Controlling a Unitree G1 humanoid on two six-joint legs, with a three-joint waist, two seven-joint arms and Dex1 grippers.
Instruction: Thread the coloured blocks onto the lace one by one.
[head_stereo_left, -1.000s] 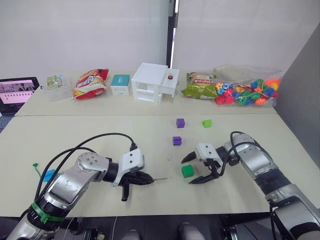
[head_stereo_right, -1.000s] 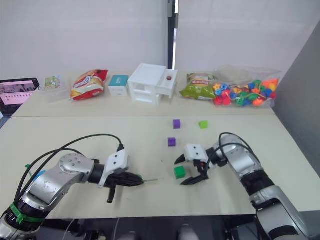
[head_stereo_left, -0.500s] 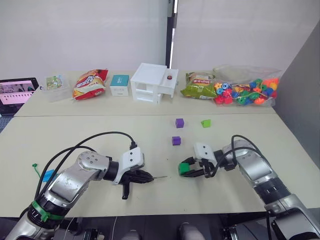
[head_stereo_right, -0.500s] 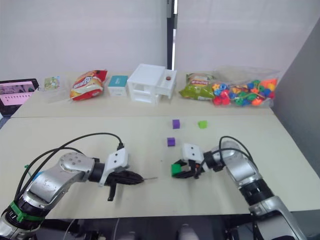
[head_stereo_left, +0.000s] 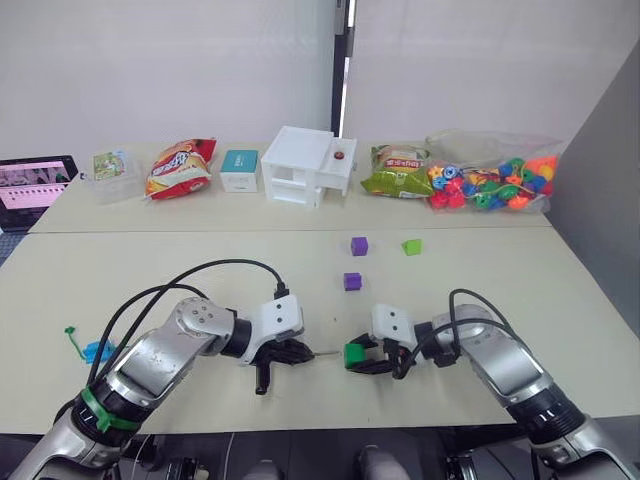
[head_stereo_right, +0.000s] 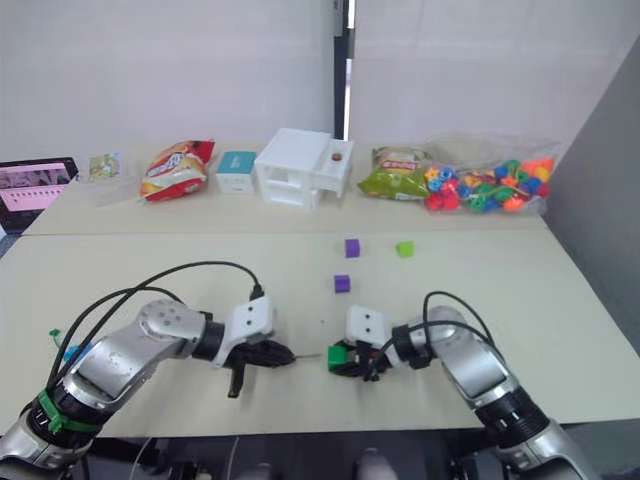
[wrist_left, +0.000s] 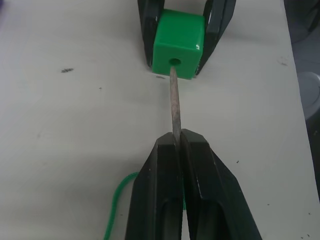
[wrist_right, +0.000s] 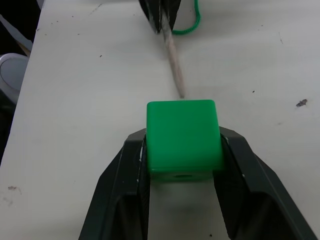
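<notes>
- While I hold the lace (wrist_left: 174, 102) by its stiff pale tip in my left gripper (wrist_left: 180, 145), fingers pinched tight on it, my right gripper (wrist_right: 182, 150) clamps the dark green block (wrist_right: 183, 134) just above the surface (head_stereo_left: 200, 290), hole facing the tip.
- From the left wrist view, the tip sits right at the mouth of the hole (wrist_left: 174, 61); I cannot tell whether it has entered.
- Risk: the tip looks slightly off-centre toward the hole's lower edge, so pushing forward could jam it on the block face and bend it, or twist the block in the fingers.
- Risk: the left gripper holds the tip well back from its end, so the free length may flex sideways under load and skid past the hole.
- Risk: the green cord (wrist_left: 117, 200) trails slack behind the left gripper; a snag on the arm's cables would drag the tip out of line.
- Count of blocks I see: one dark green in hand, two purple (head_stereo_left: 360, 245) (head_stereo_left: 353, 281), one light green (head_stereo_left: 412, 246) and one blue (head_stereo_left: 97, 351) by my left arm, five in all.
- One lace.
</notes>
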